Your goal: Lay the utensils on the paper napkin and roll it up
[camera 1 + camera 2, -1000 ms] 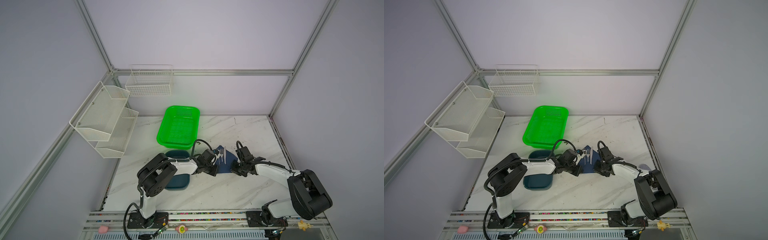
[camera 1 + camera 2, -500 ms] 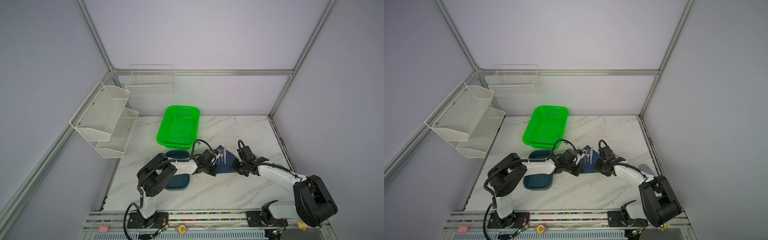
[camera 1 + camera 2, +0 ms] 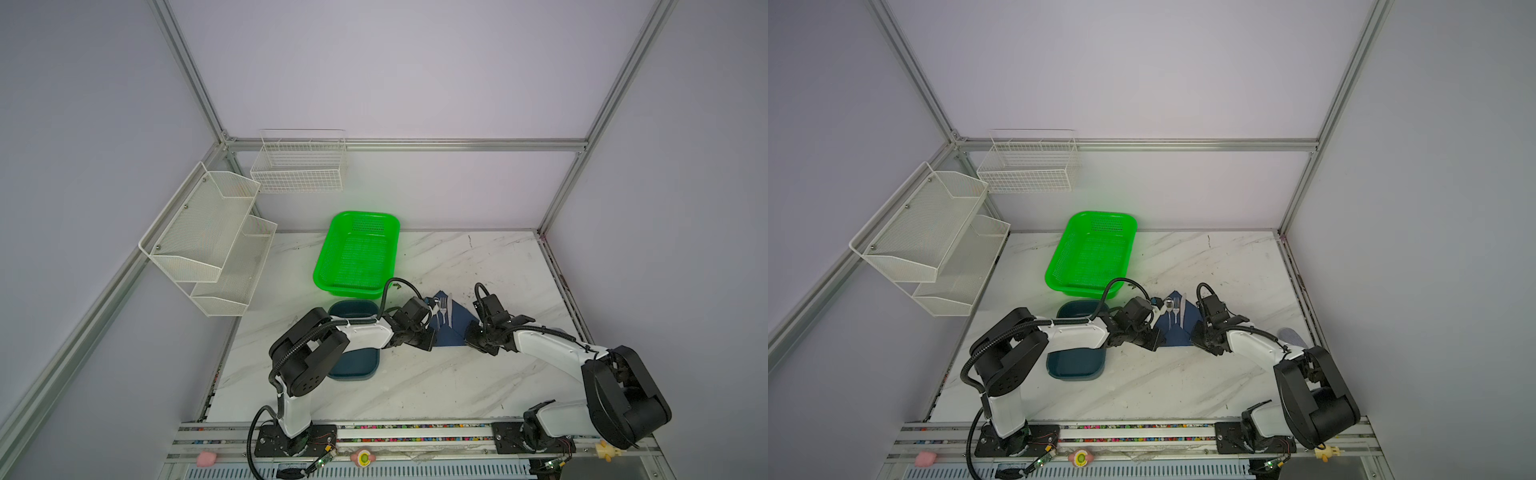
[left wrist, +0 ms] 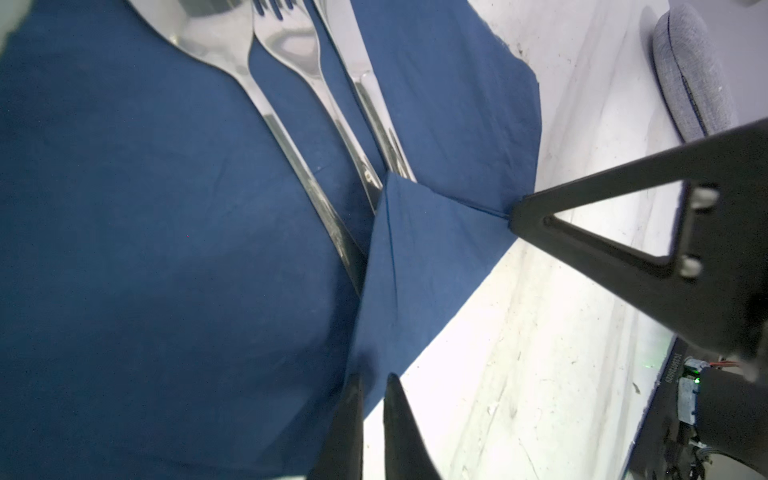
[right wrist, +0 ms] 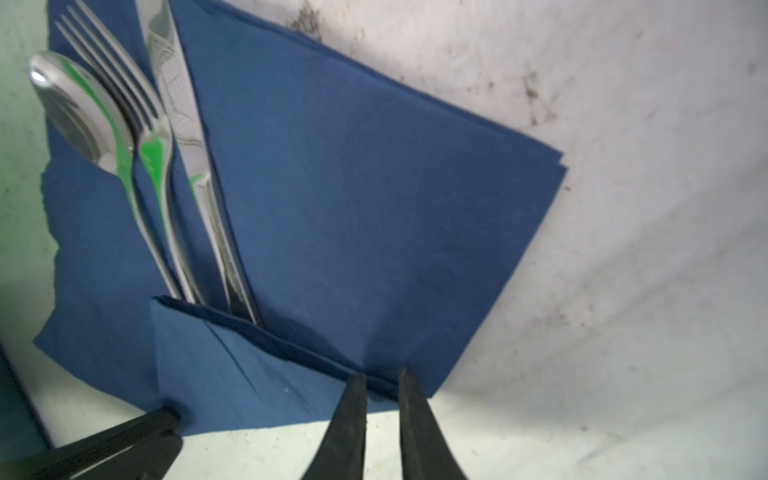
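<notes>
- The paper napkin point(image 5: 374, 208) lies flat on the counter point(image 5: 623, 291) between the two arms. In both top views it sits as a diamond to the right of the teal tray point(image 3: 353, 365).
- The utensils lie side by side on the napkin: spoon point(image 5: 83, 112), fork point(image 5: 153, 137) and knife point(image 5: 187, 124). Their heads point to the far corner.
- The near corner is folded up into a flap point(image 5: 232, 374) that covers the handle ends.
- The right tool point(image 5: 381, 376) has its tips almost together at one end of the fold crease. It looks pinched on the layered edge of the napkin there.
- The left tool point(image 4: 372, 380) shows a narrow gap between its tips at the other end of the flap. The blue edge reaches that gap, but I cannot tell whether it is gripped.
- Judged from this, placing is done and the step in hand is starting the roll.
- To do it well:
  - Hold the flap down over the handles.
  - Keep both tools low to the counter.
  - Turn one side corner over the bunched metal in one even move.
- The sheet is thin, so pulling the two ends apart could tear it or drag the flap open.
- The slick utensils may slide apart if the paper is lifted instead of rolled.
</notes>
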You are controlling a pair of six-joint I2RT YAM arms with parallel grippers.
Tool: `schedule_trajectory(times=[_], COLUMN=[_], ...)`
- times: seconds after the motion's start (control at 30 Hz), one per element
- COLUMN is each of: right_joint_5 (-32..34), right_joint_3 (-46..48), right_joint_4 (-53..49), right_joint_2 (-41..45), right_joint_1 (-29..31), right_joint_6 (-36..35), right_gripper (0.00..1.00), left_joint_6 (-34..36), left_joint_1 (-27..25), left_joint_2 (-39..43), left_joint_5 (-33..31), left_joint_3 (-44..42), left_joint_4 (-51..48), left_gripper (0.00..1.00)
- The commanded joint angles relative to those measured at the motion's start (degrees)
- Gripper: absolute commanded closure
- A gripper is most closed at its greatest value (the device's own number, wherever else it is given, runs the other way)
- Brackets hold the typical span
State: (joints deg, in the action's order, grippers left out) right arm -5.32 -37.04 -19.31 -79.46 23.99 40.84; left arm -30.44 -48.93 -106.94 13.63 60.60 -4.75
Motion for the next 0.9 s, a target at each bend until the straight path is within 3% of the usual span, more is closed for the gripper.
schedule_trajectory(times=[0.0, 0.17, 0.33, 0.5, 0.87], right_joint_5=[0.9, 0.4, -0.1, 0.0, -0.1], right_joint_3=[0.3, 0.4, 0.4, 0.2, 0.3], right_joint_4=[-1.2, -1.1, -1.1, -1.2, -1.4], right_joint_2=[-0.6, -1.5, -0.9, -1.1, -0.6], right_joint_1=[-0.3, -0.4, -0.4, -0.4, -0.4], right_joint_6=[0.7, 0.6, 0.6, 0.5, 0.6], right_gripper=[0.81, 0.81, 0.81, 0.81, 0.81], left_joint_6=[-0.6, -1.3, -3.6, -4.0, -5.1], left_joint_1=[-0.1, 0.0, 0.1, -0.2, -0.2], left_joint_2=[3.2, 5.1, 10.8, 7.5, 3.0], left_joint_5=[-0.5, -1.6, -1.9, 1.3, -1.8], left_joint_3=[-1.4, -2.5, -6.5, -2.9, -2.9], left_joint_4=[0.2, -0.3, 5.3, 0.6, -1.3], left_gripper=[0.87, 0.88, 0.89, 0.92, 0.92])
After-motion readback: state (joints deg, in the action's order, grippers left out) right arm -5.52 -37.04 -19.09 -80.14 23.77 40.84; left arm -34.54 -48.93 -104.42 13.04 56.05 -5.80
